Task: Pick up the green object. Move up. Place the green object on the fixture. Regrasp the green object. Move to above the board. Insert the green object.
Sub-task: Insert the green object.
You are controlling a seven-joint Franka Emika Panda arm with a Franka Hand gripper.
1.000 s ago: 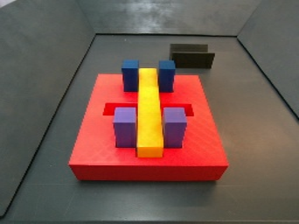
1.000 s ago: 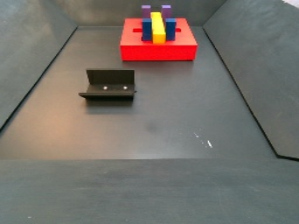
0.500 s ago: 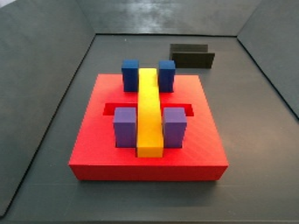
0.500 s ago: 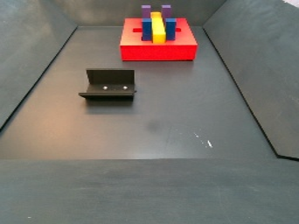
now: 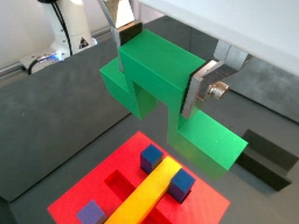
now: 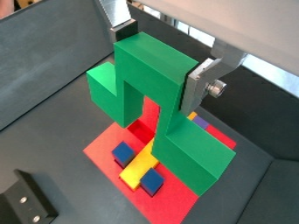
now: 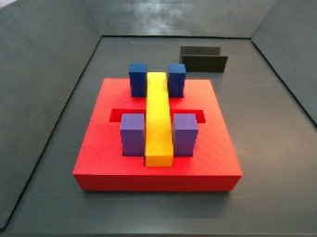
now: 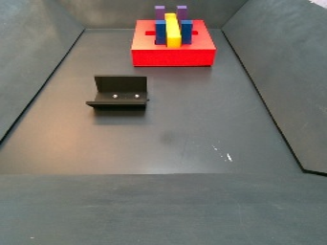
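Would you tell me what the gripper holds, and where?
The gripper holds the green object by its raised centre block, above the board.

**Colours over the red board**

In both wrist views the claw (image 5: 160,63), with silver plate fingers (image 5: 201,86), clasps the matte green object (image 6: 158,96) above the red board (image 7: 111,153). Yellow bar (image 7: 158,116), blue blocks (image 7: 139,78), purple blocks (image 7: 133,134). Black fixture (image 8: 119,94) on dark grey floor (image 8: 179,124).

One matte green stepped piece (image 5: 163,96) sits clamped in the one two-finger gripper (image 5: 162,66). One flat red slotted board (image 7: 111,165) carries one long yellow bar (image 7: 158,116), two blue blocks (image 7: 139,78) and two purple blocks (image 7: 133,134). One dark L-shaped fixture (image 8: 119,94) stands on the floor.
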